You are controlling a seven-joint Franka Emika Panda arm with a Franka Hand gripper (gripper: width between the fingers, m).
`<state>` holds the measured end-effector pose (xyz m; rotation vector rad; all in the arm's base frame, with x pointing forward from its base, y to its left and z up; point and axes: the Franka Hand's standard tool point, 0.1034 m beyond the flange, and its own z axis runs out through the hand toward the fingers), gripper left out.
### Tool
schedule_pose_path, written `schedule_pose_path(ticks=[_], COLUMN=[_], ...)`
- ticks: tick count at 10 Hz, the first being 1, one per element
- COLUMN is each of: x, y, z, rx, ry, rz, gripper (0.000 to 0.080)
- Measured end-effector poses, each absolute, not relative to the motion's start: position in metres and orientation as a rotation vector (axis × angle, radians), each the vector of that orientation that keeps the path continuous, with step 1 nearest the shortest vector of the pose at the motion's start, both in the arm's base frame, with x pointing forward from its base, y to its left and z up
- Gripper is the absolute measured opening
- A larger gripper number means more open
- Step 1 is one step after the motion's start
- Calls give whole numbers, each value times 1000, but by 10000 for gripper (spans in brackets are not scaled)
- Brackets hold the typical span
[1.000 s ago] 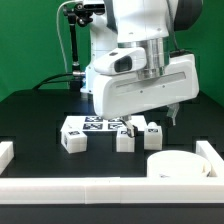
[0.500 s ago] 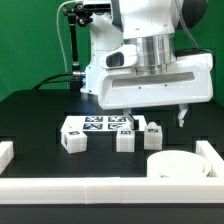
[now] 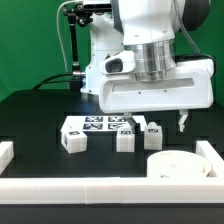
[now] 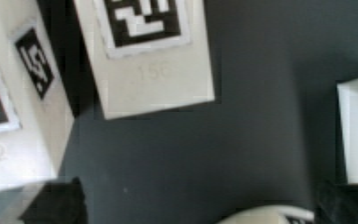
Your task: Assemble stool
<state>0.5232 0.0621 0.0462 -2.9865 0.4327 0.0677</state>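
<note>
**Exterior view.** The single arm's gripper (image 3: 157,121) hangs low over the dark bench (image 3: 40,125). Its two fingers (image 3: 182,120) are spread wide and hold nothing. Three blocky white legs (image 3: 125,140) are counted, in a loose row just in front of the marker board (image 3: 93,123): one toward the exterior view's left, one at centre, and one just right of centre. That third leg (image 3: 153,133) shows between the two fingers and slightly below their tips. It therefore looks the nearest part in this view, but a short descent would probably not bracket it. One round seat (image 3: 178,165) lies low in the frame toward the exterior view's right. It is apart from the legs and near the white border rails (image 3: 100,186). No leg is joined to the seat.

**Wrist view.** One tagged leg (image 4: 153,60) lies on the bench, ahead of the dark fingertips (image 4: 51,203) rather than between them. Its long axis runs roughly across the line joining the fingertips, which would suit a grip across its narrow width. Three more white things are cut off by the frame edges, two tagged white pieces (image 4: 2,100) and a plain white piece (image 4: 357,120). Which parts they are cannot be told.
</note>
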Motion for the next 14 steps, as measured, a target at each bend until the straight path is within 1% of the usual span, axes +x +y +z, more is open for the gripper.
schedule_pose_path(ticks=[1, 2, 3, 4, 5, 6, 8, 9, 12, 14], x=[519, 525, 517, 517, 519, 515, 506, 496, 493, 496], y=[62, 62, 61, 60, 60, 63, 69, 72, 69, 70], z=[50, 54, 55, 54, 53, 52, 45, 47, 43, 41], rx=[-2982, -2959, -2940, -2917, -2898, -2874, -2837, -2801, -2681, -2645], ry=[428, 409, 393, 378, 371, 357, 335, 313, 263, 247], rz=[253, 290, 416, 534, 612, 711, 854, 971, 1242, 1306], gripper=[648, 648, 648, 648, 648, 648, 648, 648, 648, 648])
